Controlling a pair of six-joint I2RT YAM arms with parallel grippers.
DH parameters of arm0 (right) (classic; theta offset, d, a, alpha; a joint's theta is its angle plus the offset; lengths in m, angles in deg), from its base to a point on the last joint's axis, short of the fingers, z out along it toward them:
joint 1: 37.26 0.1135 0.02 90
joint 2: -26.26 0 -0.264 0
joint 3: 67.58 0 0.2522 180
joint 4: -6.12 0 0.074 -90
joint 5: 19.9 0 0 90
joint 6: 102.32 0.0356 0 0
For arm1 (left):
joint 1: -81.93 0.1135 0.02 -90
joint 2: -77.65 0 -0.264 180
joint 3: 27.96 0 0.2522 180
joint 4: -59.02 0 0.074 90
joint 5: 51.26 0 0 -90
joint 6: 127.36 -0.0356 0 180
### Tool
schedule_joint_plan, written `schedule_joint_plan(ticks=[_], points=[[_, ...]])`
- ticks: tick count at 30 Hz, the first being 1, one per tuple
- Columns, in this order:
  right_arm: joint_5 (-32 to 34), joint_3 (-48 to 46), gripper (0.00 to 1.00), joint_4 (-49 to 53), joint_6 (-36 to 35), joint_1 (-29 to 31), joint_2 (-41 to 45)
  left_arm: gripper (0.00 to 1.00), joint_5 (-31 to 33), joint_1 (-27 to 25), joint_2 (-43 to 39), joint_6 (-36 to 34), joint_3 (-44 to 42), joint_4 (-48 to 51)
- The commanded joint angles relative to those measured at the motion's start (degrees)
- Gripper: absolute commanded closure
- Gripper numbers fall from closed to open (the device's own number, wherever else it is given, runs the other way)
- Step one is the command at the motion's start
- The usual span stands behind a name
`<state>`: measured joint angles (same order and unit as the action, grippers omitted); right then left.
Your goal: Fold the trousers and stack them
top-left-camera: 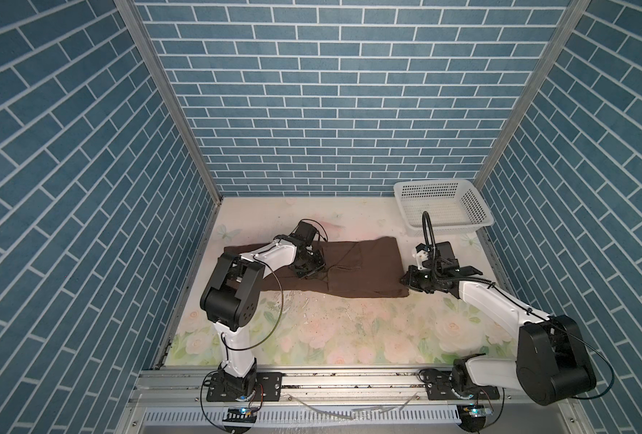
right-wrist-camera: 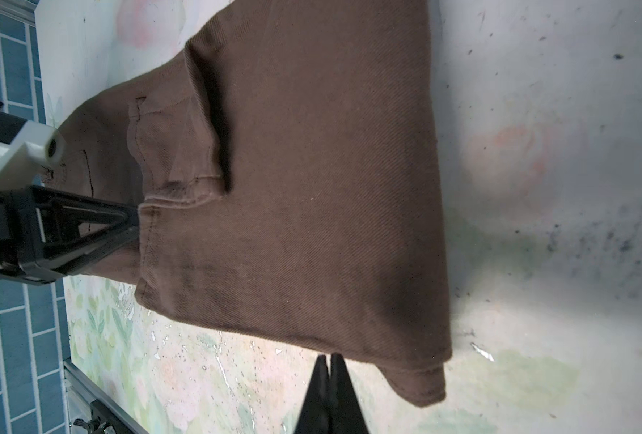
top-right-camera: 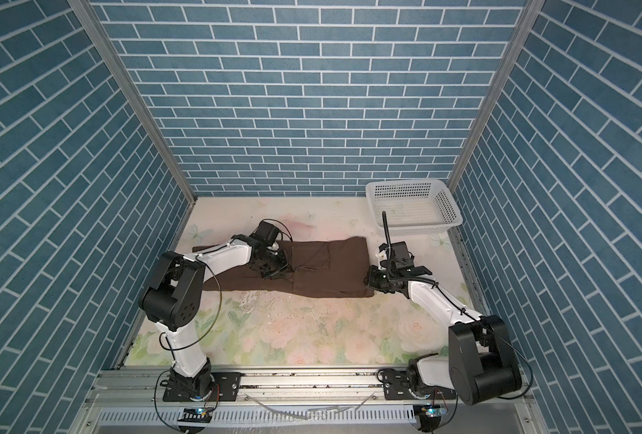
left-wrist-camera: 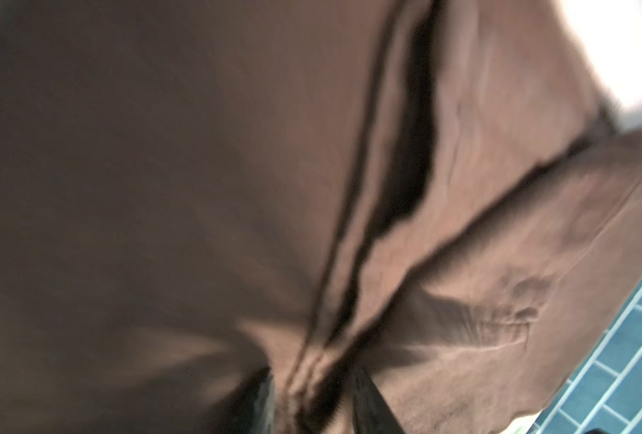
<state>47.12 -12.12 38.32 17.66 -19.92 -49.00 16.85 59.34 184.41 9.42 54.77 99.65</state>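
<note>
Trousers (top-left-camera: pixel 361 266) lie flat on the table (top-left-camera: pixel 349 330) between the two grippers. They are doubled over on themselves, and the upper layer's edge ends right at the left gripper (top-left-camera: pixel 312 274), with a single layer running on under the left arm. In the left wrist view the left gripper's fingers (left-wrist-camera: pixel 265 398) stand apart, tips down on the fabric, with a ridge of brown cloth between them. Right gripper (right-wrist-camera: pixel 329 370) has its fingers pressed together with nothing in them, tips just beside the trousers' edge near the end corner. White basket (top-left-camera: pixel 434 183) sits beyond the right gripper, apart from the trousers.
</note>
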Motion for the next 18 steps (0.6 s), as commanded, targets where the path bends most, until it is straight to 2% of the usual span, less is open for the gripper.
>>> schedule_joint_plan(ticks=[1, 3, 5, 7, 10, 15, 18], points=[[-1.7, -0.8, 0.9, -0.4, -1.2, 0.0, 0.4, 0.61, 0.5, -0.7, -2.3, -0.9, 2.9, 0.9], [-1.8, 0.0, 0.83, -0.9, -1.7, 1.0, 0.5, 0.61, -0.1, -1.1, -2.1, -1.4, 3.7, 1.4], [3.8, 2.3, 0.7, 1.3, -4.3, 4.7, 1.0, 0.62, -1.7, -1.6, -1.6, -1.3, 3.4, 0.4], [11.7, 5.4, 0.62, 4.2, -8.9, 11.1, 1.2, 0.66, -3.0, -2.1, -1.1, -1.1, 2.7, -1.0], [17.0, 9.2, 0.59, 5.9, -12.1, 18.3, -0.7, 0.68, -4.0, -2.3, -0.3, -1.0, 1.3, -2.6], [24.9, 15.5, 0.55, 6.3, -16.5, 28.4, -7.1, 0.77, -5.5, -2.4, 1.2, -1.7, 0.8, -3.8], [25.8, 19.5, 0.54, 6.1, -17.4, 31.9, -11.6, 0.83, -6.1, -2.2, 1.9, -2.3, 1.2, -3.8]])
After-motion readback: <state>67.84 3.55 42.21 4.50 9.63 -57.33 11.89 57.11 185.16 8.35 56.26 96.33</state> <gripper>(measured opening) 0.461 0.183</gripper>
